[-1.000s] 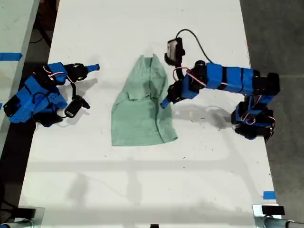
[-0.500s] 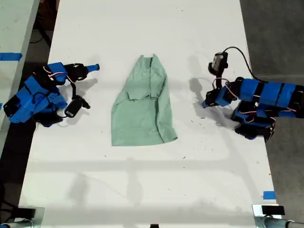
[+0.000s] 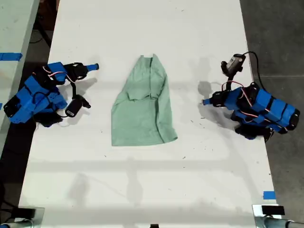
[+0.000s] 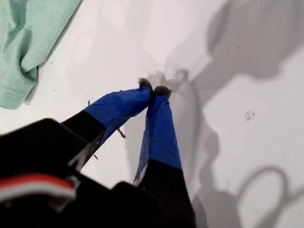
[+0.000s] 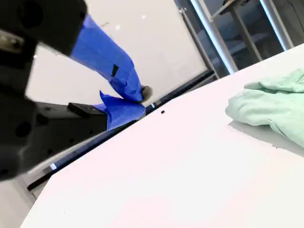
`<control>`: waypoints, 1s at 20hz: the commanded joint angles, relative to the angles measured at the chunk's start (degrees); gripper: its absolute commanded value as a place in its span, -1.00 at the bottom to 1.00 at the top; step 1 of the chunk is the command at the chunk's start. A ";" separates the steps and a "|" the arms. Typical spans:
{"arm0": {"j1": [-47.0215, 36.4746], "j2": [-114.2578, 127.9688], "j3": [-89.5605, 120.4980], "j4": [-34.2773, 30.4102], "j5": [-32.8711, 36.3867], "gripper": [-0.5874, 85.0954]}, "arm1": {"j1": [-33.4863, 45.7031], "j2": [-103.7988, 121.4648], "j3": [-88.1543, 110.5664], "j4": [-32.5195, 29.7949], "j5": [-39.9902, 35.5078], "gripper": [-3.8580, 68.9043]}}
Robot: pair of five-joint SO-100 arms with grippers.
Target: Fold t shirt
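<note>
Bright overhead light is washing the white flat worktop [image 3: 142,185] — soft grey shadows are falling beside both arms; near parts are blurring in the wrist views.

t shirt [image 4: 26,42] cut off by first wrist view's edge, also second's

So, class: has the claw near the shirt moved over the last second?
Yes. My first claw has pulled away from the shirt toward the exterior view's right, over bare table.

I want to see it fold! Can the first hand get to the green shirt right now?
Probably yes. My first hand sits shut and apart from the t shirt, with only bare white table between them, so nothing blocks its way.
</note>
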 commanded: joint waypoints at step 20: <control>-1.76 0.53 0.97 0.97 -4.31 -0.99 | 0.62 2.02 1.76 3.34 3.69 -0.85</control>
